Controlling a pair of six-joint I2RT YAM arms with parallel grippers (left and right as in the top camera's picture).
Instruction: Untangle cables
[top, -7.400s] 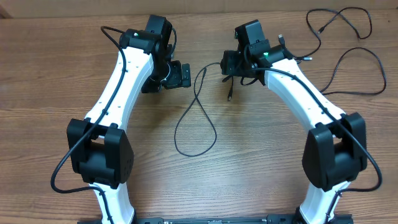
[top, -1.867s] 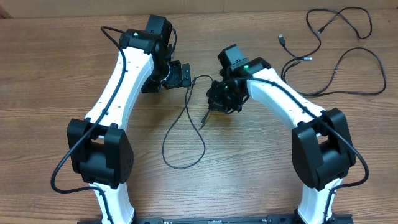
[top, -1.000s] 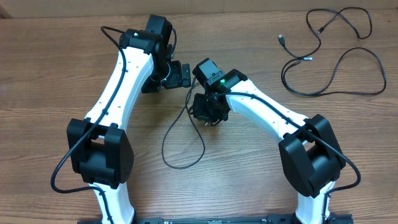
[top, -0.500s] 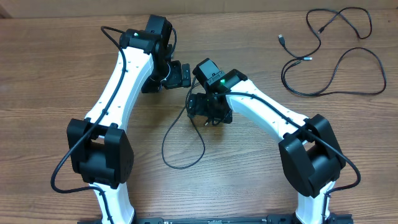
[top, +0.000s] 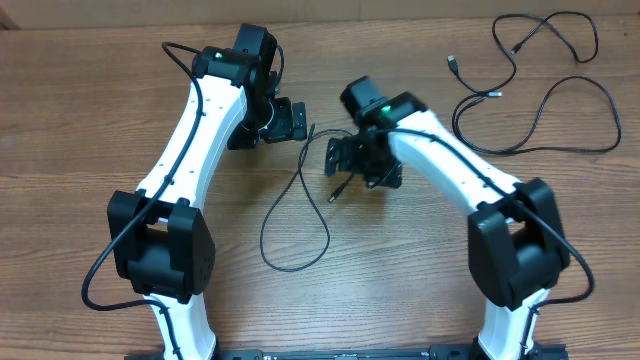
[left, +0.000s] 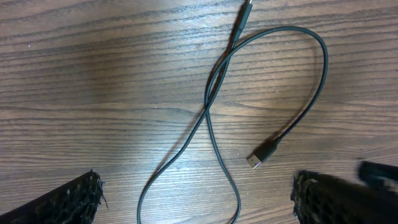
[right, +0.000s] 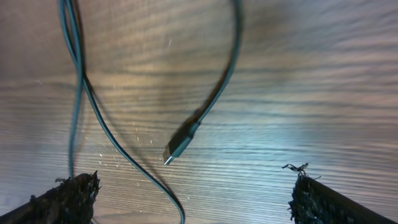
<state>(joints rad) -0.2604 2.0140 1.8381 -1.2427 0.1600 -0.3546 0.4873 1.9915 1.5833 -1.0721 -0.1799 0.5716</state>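
Right fingers (right: 65, 199) and left fingers (left: 68, 199) gape over one looped cable (left: 208, 115).

1. From overhead, the left gripper (top: 298, 122) showed beside its own wrist, with its jaws open.
2. The left wrist view caught only the tips of its fingers (left: 68, 200) in the bottom corners.
3. There the cable (left: 210, 127) ran off the bottom edge twice, and its upper plug (left: 247, 6) was clipped by the top edge.
4. A dark shape (left: 380, 169) at the right edge was cut off and unidentifiable.
5. The right wrist view was blurred. The lower plug (right: 178, 147) showed no detail, and only the fingertips of the right gripper (right: 193, 199) showed.
6. The far cables (top: 560, 151) had plugs too small to make out.
7. Both arm bases (top: 190, 340) were cut by the bottom edge.
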